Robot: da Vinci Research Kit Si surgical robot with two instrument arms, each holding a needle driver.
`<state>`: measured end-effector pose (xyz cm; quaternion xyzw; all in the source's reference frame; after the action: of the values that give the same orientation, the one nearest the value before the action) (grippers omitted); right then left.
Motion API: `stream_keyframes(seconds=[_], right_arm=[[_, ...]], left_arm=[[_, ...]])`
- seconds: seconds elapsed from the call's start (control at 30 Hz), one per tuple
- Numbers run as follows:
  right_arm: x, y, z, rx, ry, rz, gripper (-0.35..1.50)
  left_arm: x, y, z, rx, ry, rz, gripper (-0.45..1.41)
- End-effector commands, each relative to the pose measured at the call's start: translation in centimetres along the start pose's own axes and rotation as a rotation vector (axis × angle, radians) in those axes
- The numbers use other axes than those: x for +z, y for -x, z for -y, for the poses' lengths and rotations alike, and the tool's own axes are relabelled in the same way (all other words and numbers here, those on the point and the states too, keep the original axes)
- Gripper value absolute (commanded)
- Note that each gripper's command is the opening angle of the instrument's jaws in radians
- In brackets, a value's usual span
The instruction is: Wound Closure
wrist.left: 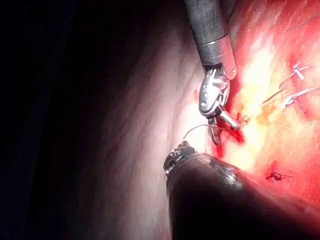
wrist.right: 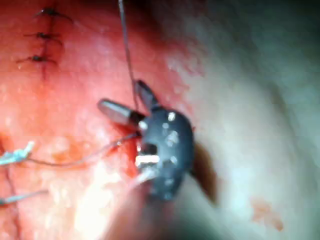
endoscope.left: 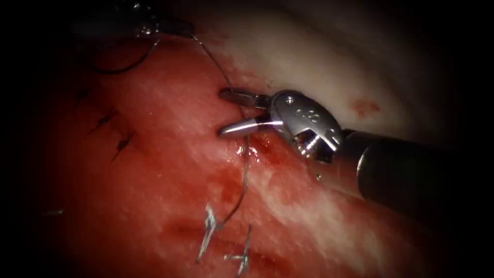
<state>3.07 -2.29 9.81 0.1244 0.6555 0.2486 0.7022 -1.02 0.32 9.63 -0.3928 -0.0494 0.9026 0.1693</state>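
My right tool comes in from the right with its jaws open, one on each side of a dark thread, and grips nothing. The thread rises from the pale thread ends below those jaws and runs up and left to my left tool, which sits in shadow at the top and appears shut on it. The left wrist view has the left tool's tip with the thread arcing across to the right tool. From the right wrist, the open right tool straddles the thread.
Three dark finished stitches sit left of the tools. Pale cut ends of thread lie near the bottom, and a loose dark strand curves at upper left. Red fluid pools under the right tool. Pale tissue rises behind it.
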Motion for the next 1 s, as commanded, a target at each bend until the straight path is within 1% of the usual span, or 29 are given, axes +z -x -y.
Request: stream_keyframes(seconds=[0.03,0.17,0.33,0.6,0.8,0.83,0.87,0.9,0.93,0.97,1.0], right_arm=[[0.11,0.04,-0.02,-0.014,-0.001,-0.002,1.16],[0.15,0.06,-0.02,-0.027,0.002,0.001,1.16],[0.22,0.13,-0.02,-0.046,-0.001,0.027,1.16],[0.29,0.2,0.01,-0.054,-0.003,0.041,1.11],[0.34,0.23,0.02,-0.057,-0.004,0.043,1.11],[0.34,0.23,0.02,-0.056,-0.01,0.041,1.06],[0.34,0.22,0.02,-0.056,-0.016,0.039,0.96],[0.32,0.22,0.02,-0.055,-0.026,0.036,0.59],[0.31,0.21,0.02,-0.055,-0.034,0.037,0.09],[0.3,0.21,0.03,-0.054,-0.041,0.032,-0.35],[0.29,0.2,0.04,-0.054,-0.042,0.032,-0.35]], left_arm=[[0.07,-0.02,0.04,0.003,-0.001,-0.003,-0.45],[0.07,-0.03,0.04,0.002,-0.001,-0.002,-0.45],[0.05,-0.05,0.02,0.002,-0.003,-0.009,-0.45],[0.05,-0.08,0.02,0.0,0.005,-0.016,-0.45],[0.04,-0.1,0.01,0.0,0.003,-0.018,-0.45],[0.04,-0.1,0.01,0.006,0.003,-0.018,-0.45],[0.04,-0.1,0.01,0.006,0.003,-0.018,-0.45],[0.04,-0.1,0.01,0.005,0.003,-0.018,-0.45],[0.05,-0.1,0.01,0.006,0.003,-0.018,-0.45],[0.05,-0.1,0.0,0.006,0.002,-0.018,-0.45],[0.05,-0.1,0.0,0.006,0.002,-0.018,-0.45]])
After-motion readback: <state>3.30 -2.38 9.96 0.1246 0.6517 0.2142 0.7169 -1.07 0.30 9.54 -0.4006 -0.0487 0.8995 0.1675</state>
